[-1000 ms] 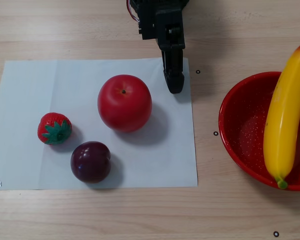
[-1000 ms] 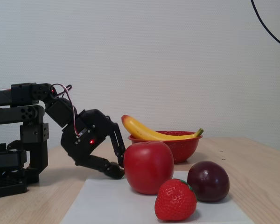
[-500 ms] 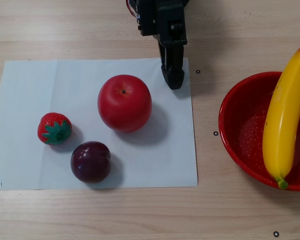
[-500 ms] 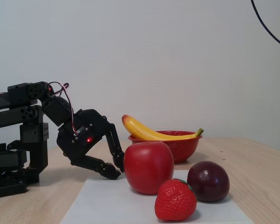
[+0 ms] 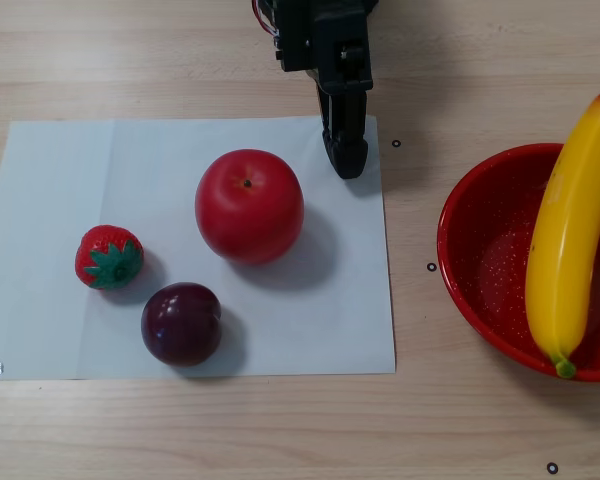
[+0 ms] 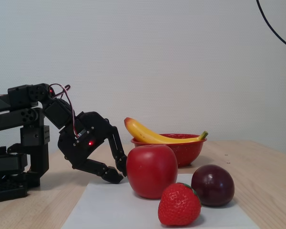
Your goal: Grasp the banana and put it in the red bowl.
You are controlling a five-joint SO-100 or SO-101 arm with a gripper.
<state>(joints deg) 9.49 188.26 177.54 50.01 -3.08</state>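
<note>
Your banana [image 5: 568, 240] already lies across the red bowl [image 5: 480, 265], resting on its rim.

Your gripper [image 5: 346, 160] holds nothing, its jaws nearly together, tips low over the far edge of the white paper [image 5: 60, 180], close beside the apple [image 5: 249, 205]. A strawberry [image 5: 109, 257] and a plum [image 5: 181, 323] share that sheet on your pale wooden table [image 5: 280, 430]; a plain white wall [image 6: 181, 62] stands behind.

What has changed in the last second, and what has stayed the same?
The pincer drew back a little toward the arm's base, away from the apple, empty. The banana rests across the bowl as before; the strawberry and plum have not moved.
</note>
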